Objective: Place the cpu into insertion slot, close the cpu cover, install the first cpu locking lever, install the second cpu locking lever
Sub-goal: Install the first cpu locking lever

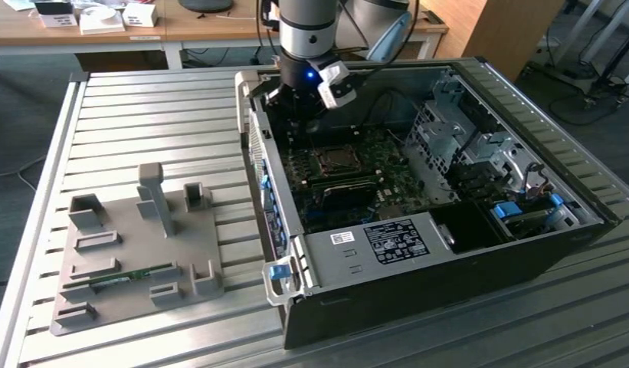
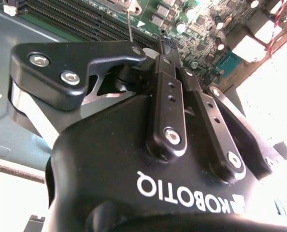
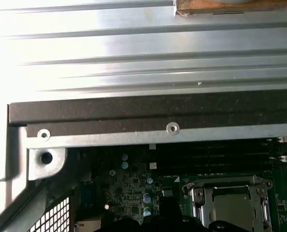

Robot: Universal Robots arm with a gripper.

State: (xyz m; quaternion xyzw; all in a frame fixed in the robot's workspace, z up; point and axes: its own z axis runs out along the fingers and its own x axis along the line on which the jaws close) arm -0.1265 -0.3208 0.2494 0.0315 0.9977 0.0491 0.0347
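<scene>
The insertion slot sits on the dark green motherboard inside the open computer case. In the first wrist view the cpu cover lies flat over the slot, and a flat grey square in its window looks like the cpu. My gripper hangs inside the case, just behind the slot near the case's back wall. In the second wrist view the gripper has its fingers drawn together. A thin metal rod rises right beside the fingertips; whether it is clamped I cannot tell.
Long black memory slots run beside the socket. The case's left rim and back wall hem the gripper in. A grey fixture plate with a memory stick lies on the slatted table at the exterior view's left.
</scene>
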